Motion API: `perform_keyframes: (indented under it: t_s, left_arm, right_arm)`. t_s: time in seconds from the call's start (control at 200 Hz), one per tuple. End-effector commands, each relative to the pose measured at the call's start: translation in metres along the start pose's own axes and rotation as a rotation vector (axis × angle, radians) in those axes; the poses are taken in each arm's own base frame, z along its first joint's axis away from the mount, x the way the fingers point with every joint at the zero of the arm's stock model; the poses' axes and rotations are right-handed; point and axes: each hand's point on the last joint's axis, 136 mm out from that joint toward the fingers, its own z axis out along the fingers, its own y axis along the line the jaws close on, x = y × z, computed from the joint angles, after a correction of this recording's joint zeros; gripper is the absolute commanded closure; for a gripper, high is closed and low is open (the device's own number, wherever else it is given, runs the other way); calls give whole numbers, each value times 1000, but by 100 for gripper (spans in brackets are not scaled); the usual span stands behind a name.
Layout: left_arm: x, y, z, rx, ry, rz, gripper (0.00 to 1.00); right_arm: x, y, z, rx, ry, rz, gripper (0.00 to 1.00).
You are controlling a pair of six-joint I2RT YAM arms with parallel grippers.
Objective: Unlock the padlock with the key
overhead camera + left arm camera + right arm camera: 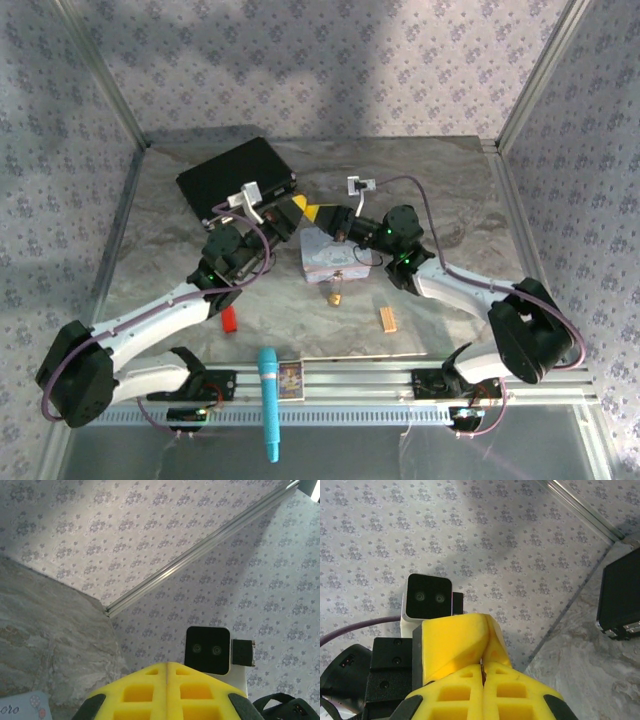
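The tiny brass padlock (335,297) lies on the table against the near side of the pastel tin box (330,255). Both arms are raised above the far edge of the box, with their yellow tips meeting. My left gripper (298,209) (167,666) is shut, and nothing shows in its seam. My right gripper (314,212) (483,664) is shut on a thin dark sliver at its tip, which looks like the key (482,668). In the right wrist view the left arm's fingers (455,640) press against that same tip.
A black case (237,178) sits at the back left. A red block (228,318) lies near the left arm and an orange-tan block (388,318) at front right. A blue tube (269,400) and a small card (290,380) rest on the front rail.
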Motion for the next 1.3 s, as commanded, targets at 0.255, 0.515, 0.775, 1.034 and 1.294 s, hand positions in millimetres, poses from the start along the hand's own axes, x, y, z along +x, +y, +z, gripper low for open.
perform_keyframes:
  t_s: [0.255, 0.515, 0.775, 1.034, 1.294]
  left_arm:
    - [-23, 24, -16, -207, -47, 24, 35]
    - [18, 75, -31, -651, 285, 168, 14]
    - [85, 95, -47, -687, 417, 174, 32]
    - [158, 125, -54, -729, 631, 203, 40]
    - [203, 146, -41, -721, 798, 226, 39]
  right_arm:
    - [19, -29, -33, 141, 60, 35, 100]
    - [56, -82, -78, 500, 201, 12, 100]
    - [81, -124, -134, 752, 255, 66, 100]
    - [99, -131, -156, 797, 273, 83, 100]
    - [103, -133, -166, 813, 252, 89, 100]
